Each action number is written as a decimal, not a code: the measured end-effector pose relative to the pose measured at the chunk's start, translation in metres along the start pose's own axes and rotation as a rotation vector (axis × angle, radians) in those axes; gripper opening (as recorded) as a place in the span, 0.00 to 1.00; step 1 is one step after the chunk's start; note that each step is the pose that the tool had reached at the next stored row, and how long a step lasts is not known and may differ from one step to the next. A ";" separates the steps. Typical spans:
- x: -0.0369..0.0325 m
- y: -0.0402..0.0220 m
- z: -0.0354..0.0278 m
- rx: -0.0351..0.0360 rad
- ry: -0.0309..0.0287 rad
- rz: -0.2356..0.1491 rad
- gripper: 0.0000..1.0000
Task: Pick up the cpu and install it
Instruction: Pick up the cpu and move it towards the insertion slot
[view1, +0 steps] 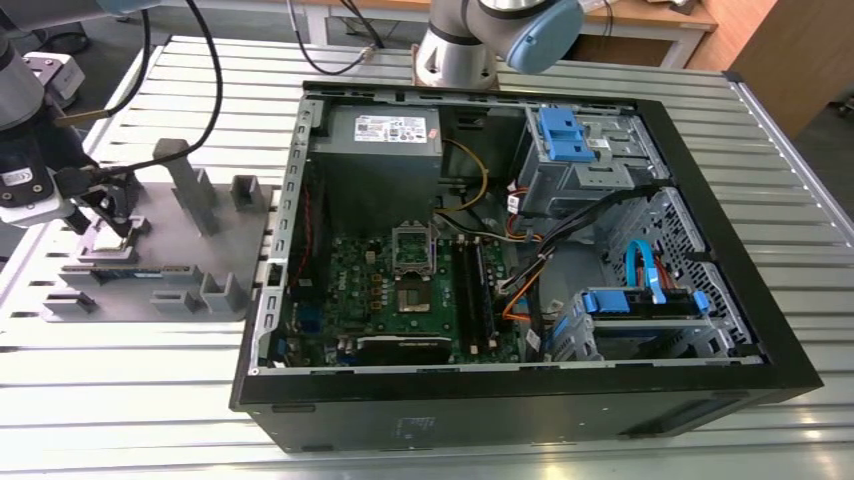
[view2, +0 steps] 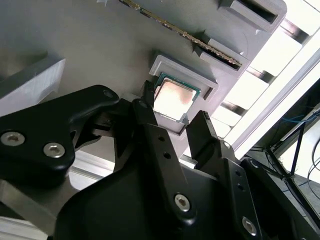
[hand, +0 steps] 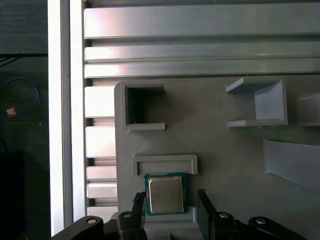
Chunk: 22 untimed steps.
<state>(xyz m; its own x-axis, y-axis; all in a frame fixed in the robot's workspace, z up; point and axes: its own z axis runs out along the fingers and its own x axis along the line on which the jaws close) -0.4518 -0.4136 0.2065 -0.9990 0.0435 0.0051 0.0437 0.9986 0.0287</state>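
Silvery-grey top and green edge on the cpu (hand: 166, 194). Looks matte black all over the gripper (hand: 170, 196), apart from bright silver screw heads (view2: 181, 201). Plain pale grey on the fixture plate (view1: 167, 235). Runs in silver ribbed stripes across the table (view1: 134, 400). Black on the computer case (view1: 534, 410); inside, green on the motherboard (view1: 400, 290), blue on the drive brackets (view1: 567, 130), orange on a few cables (view1: 513, 315).
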 end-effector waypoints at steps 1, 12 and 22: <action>0.0000 0.0000 0.0005 -0.0002 -0.0003 0.000 0.53; 0.0000 -0.0003 0.0112 -0.0041 -0.0031 -0.025 0.53; -0.0002 -0.0005 0.0151 -0.0043 -0.0070 -0.036 0.53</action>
<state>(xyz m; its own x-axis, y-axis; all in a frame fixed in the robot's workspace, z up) -0.4516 -0.4136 0.1915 -1.0000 0.0082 -0.0030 0.0081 0.9994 0.0331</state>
